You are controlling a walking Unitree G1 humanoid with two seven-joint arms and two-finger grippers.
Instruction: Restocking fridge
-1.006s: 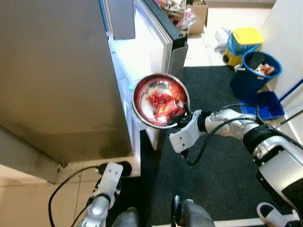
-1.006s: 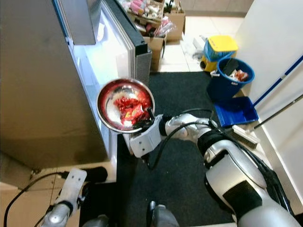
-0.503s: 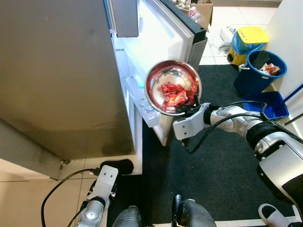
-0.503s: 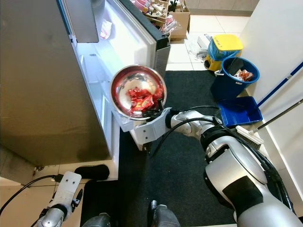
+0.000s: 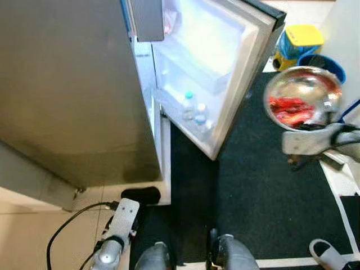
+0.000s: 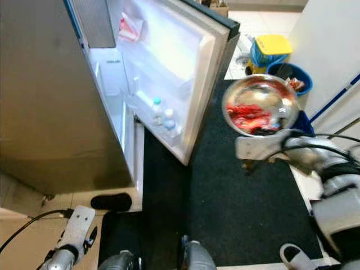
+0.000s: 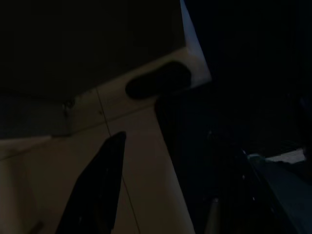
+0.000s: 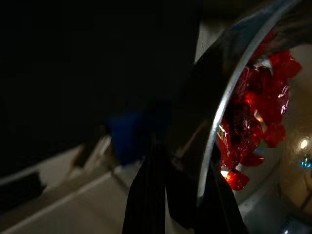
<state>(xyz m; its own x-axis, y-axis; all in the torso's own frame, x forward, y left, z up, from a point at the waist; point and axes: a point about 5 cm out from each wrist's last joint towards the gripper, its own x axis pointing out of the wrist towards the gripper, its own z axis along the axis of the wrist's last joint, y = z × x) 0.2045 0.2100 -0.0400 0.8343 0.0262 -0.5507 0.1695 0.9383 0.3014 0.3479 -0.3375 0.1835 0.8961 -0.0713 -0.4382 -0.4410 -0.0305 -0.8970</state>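
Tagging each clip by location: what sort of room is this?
Probably a home kitchen or utility corner: a tall grey fridge stands with its door open, water bottles on the door shelf; a blue bucket and yellow bin sit beside a dark floor mat.

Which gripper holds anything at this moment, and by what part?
The right gripper pinches the rim of the steel bowl holding red wrappers. The left gripper hangs idle, holding nothing.

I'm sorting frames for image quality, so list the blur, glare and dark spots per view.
Eye views: steel bowl and right tool motion-smeared, fridge interior washed out bright. Left wrist view: very dark, left tool barely readable. Right wrist view: mostly dark, red wrappers glinting.
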